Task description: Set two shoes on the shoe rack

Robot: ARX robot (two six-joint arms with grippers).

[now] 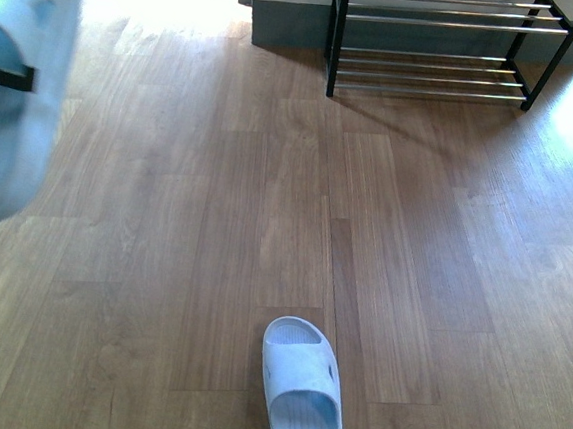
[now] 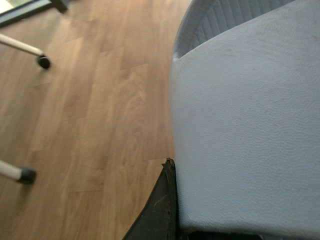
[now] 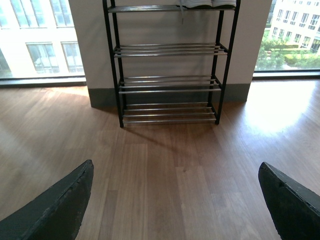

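Aloft, left claw (image 1: 6, 76) around slide (image 1: 21, 146).

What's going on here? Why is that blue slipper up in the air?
The robot is putting shoes away. Its left gripper is shut on a pale blue slide and holds it off the floor. The second slide lies on the floor close to the robot. The right gripper is open and empty, facing the shoe rack. Neither slide is on the rack yet.

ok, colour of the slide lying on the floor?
Pale blue, plain, no pattern. The slide shows best in the front view.
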